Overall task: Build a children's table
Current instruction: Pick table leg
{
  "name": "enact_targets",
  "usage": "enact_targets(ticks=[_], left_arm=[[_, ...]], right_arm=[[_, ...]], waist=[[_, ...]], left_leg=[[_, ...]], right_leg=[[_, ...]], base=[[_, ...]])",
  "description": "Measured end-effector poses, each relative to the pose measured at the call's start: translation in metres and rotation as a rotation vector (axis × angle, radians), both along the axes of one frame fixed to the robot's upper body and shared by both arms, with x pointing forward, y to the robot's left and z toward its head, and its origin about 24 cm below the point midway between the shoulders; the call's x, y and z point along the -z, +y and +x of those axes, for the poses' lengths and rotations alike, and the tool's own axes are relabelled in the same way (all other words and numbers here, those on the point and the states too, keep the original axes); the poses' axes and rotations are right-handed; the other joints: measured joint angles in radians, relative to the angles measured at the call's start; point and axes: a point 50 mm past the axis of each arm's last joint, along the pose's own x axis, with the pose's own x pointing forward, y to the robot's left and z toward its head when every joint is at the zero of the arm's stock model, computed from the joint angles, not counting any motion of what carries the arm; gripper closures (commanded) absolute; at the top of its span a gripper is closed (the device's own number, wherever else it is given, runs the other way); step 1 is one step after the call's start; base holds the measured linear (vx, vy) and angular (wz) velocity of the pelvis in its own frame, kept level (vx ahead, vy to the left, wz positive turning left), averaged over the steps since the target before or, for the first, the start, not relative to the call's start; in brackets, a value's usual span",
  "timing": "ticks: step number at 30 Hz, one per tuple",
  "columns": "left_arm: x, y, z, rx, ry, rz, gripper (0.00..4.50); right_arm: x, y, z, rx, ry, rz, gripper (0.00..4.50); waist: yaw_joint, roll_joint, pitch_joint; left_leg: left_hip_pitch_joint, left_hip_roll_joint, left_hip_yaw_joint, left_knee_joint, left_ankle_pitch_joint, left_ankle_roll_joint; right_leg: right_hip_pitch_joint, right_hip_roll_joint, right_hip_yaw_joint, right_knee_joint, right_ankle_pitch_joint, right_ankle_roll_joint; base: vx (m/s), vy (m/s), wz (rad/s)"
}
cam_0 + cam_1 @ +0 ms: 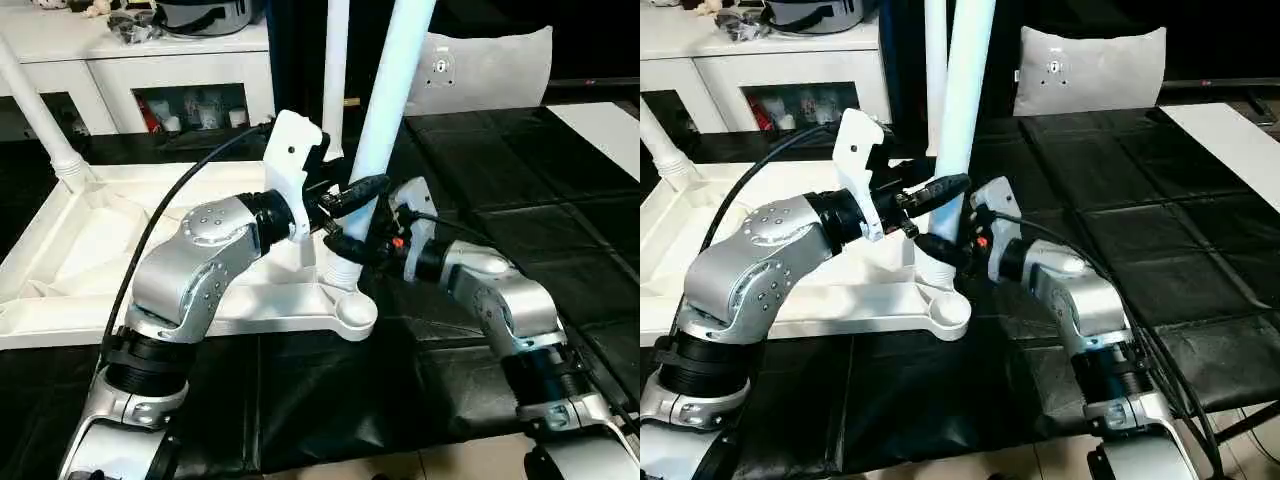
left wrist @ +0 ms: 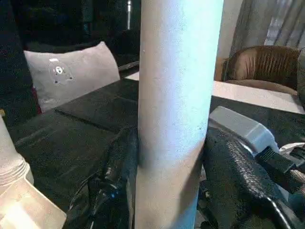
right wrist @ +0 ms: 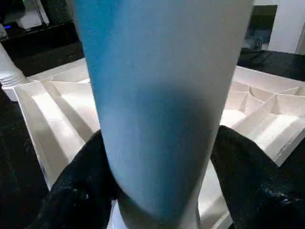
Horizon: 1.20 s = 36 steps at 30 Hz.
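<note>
Looking over my forearms, I see the tabletop [image 1: 150,280] lying ribs-up on the black mat [image 1: 560,200], its near corner at the mat's front, with open mat to the right. One leg [image 1: 385,130] stands in the near socket, its top cut off. My left gripper [image 2: 169,157] is clamped on it; my right gripper [image 3: 157,167] brackets its base, contact unclear. Two more legs stand behind.

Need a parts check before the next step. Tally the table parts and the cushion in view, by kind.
Tabletops: 1, the white tabletop lying ribbed side up
Legs standing up from it: 3, the near leg, the far leg behind it, the left leg
Grey cushions: 1, the cushion
Total: 5
</note>
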Motion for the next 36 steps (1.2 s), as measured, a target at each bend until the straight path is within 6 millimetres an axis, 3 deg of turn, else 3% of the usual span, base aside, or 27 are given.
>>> enact_targets(ticks=[10,17,20,28,31,36], left_arm=[[0.000,0.000,0.000,0.001,0.003,-0.001,2.71],[0.001,-0.001,0.000,-0.008,0.009,-0.006,2.71],[0.000,-0.001,0.000,0.008,0.054,-0.055,2.01],[-0.008,-0.004,-0.013,0.128,0.084,-0.203,1.42],[-0.019,-0.017,-0.028,0.263,0.070,-0.288,1.25],[-0.023,-0.022,-0.034,0.335,0.094,-0.346,0.63]], right_arm=[[-0.001,0.001,-0.001,-0.022,-0.004,0.010,2.53],[0.000,0.001,-0.001,-0.025,-0.001,0.008,2.62],[-0.001,0.002,-0.001,-0.026,-0.002,0.009,2.63],[-0.001,0.000,-0.002,-0.012,0.012,0.017,2.63],[0.005,-0.004,-0.001,0.021,0.055,0.014,2.63],[0.008,-0.001,-0.001,0.074,0.061,0.025,2.63]], waist=[[0.000,0.000,0.000],[0.000,0.000,0.000],[0.000,0.000,0.000],[0.002,0.000,0.000],[0.008,0.000,0.000],[-0.001,0.000,0.000]], left_leg=[[0.000,0.000,0.000,0.000,0.000,0.000],[0.000,0.000,0.000,0.000,0.000,0.000],[0.000,0.000,0.000,0.000,0.000,0.000],[0.000,0.000,0.000,0.000,0.000,0.000],[0.000,0.000,0.000,0.000,0.000,0.000],[0.001,0.001,0.001,0.000,0.001,-0.001]], right_leg=[[0.000,0.000,0.000,0.000,0.000,0.000],[0.000,0.000,0.000,0.000,0.000,0.000],[0.000,0.000,0.000,0.000,0.000,0.000],[0.000,0.000,0.000,0.000,0.000,0.000],[0.000,0.000,0.000,0.000,0.000,0.000],[0.000,0.000,0.000,0.002,0.000,0.000]], base=[[0.000,0.000,0.00],[0.000,0.000,0.00],[0.000,0.000,0.00],[0.000,0.000,0.00],[0.000,0.000,0.00],[0.000,0.000,0.00]])
